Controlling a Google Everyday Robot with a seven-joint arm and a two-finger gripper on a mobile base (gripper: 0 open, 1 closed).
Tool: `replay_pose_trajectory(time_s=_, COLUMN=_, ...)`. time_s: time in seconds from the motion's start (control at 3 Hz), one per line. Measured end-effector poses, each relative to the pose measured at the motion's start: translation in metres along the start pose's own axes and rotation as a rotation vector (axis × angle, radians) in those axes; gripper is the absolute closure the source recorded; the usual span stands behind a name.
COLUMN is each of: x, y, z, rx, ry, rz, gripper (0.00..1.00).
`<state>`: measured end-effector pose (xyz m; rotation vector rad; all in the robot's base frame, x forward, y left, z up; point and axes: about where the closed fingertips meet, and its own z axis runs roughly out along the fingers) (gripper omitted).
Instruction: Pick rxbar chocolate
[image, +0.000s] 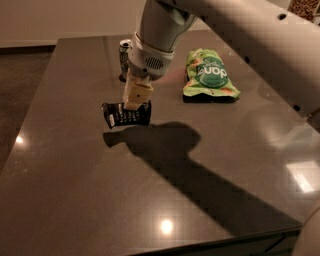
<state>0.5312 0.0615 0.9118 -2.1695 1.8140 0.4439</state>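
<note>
The rxbar chocolate (126, 114), a small flat black rectangular wrapper with lines of white text, hangs from my gripper (135, 103) over the left-middle part of the bench (70, 200). It stands on its long edge, its printed face turned toward the camera and slightly tilted. Its own dark shadow (116, 137) lies on the surface just under it, so the bar appears to be off the bench rather than resting on it. My gripper's tan fingers (138, 93) point down at a slant and are closed onto the upper edge of the bar, near its right half; nothing else is in their hold.

Above the fingers rises the white, rounded wrist of my arm (155, 35), which runs up and off to the right. It casts a broad dark shadow across the dark grey, glossy bench toward the near right corner.

Behind my wrist, toward the far edge, stands a silver-green metal can (124, 54), upright and partly hidden by the arm, well apart from the bar. To the right of the wrist lies a flat green chip bag (208, 75) with a dark round label, also well apart from the bar. Small bright spots of light glint on the bench near its front and left edges.
</note>
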Motion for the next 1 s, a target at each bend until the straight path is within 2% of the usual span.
replay_pose_trajectory(time_s=0.33, x=0.000, y=0.000, z=-0.029, rx=0.032, ry=-0.056, rz=0.012, gripper=1.00)
replay_pose_trajectory(time_s=0.67, x=-0.005, y=0.014, z=-0.071, rx=0.057, ry=-0.139, rz=0.002, gripper=1.00)
replay_pose_trajectory(time_s=1.0, x=-0.007, y=0.012, z=-0.071, rx=0.063, ry=-0.144, rz=0.000, gripper=1.00)
